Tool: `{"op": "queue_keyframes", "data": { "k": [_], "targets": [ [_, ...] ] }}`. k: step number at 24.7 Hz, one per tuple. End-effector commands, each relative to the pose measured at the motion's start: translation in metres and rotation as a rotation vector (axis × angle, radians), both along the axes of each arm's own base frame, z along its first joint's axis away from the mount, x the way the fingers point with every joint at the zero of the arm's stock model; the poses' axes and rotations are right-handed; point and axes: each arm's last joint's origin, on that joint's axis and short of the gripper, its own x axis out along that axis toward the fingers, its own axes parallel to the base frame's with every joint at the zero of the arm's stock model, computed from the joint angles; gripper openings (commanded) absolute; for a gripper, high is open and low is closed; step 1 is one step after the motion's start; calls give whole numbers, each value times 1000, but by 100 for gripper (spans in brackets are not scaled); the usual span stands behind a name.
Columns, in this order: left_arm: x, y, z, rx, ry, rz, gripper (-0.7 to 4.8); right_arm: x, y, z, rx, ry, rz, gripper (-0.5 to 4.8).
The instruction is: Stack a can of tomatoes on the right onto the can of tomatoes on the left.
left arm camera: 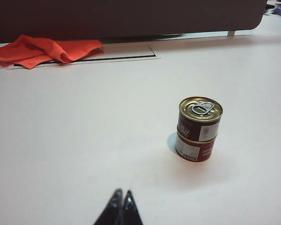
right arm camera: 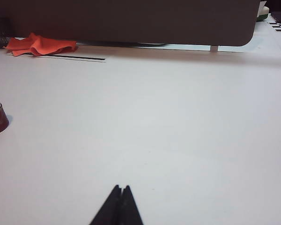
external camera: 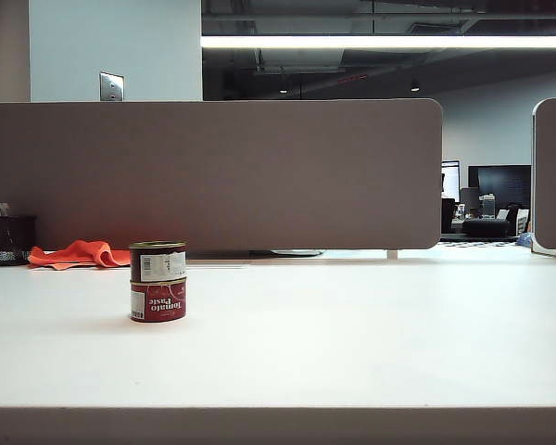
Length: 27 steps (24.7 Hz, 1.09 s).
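Left gripper (left arm camera: 121,194): jaws closed tip to tip, holding nothing; poised above bare table, well apart from the cans; outside the exterior view.
Right gripper (right arm camera: 121,190): jaws pressed together, empty; over open table, far from the cans, which sit cut off at the frame edge of the right wrist view; outside the exterior view.
Upper can (external camera: 157,261): upright, resting squarely on the lower one; gold lid with pull tab facing up (left arm camera: 200,118); white label panel visible.
Lower can (external camera: 157,300): upright on the table, red label reading "Tomato Paste", printed upside down; touching the upper can along its rim.
Table (external camera: 352,334): white, flat; stack standing on its left part in the exterior view.
Orange cloth (external camera: 79,254): crumpled, at the table's far edge, behind the stack.
Black mesh cup (external camera: 10,240): beside the cloth, far left.
Partition (external camera: 213,171): grey-brown panel along the table's back.
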Motion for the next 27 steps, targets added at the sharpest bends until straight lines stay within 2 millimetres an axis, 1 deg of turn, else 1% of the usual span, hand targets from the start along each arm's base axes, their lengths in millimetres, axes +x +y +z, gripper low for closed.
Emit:
{"op": "queue_keyframes", "data": {
  "k": [1, 4, 6, 11, 14, 18, 22, 27],
  "targets": [
    [0, 0, -2, 5, 1, -4, -5, 0, 0, 0, 6, -9, 1, -4],
    [3, -1, -17, 19, 39, -6, -5, 0, 0, 0, 6, -9, -3, -4],
    [3, -2, -14, 8, 22, -34, -5, 1, -1, 0, 6, -9, -18, -4],
    [3, 0, -15, 9, 26, -18, -5, 4, -8, 0, 5, -9, -90, -4],
    [5, 5, -15, 6, 27, 28, -5, 6, -14, 0, 5, -10, -159, -4],
    [7, 19, -15, 5, 27, 178, -5, 9, -30, 0, 4, -10, -324, -4],
    [8, 21, -15, 5, 27, 202, -5, 10, -39, 0, 4, -10, -422, -4],
    [8, 21, -15, 4, 27, 198, -5, 10, -40, 0, 4, -10, -431, -4]
  ]
}}
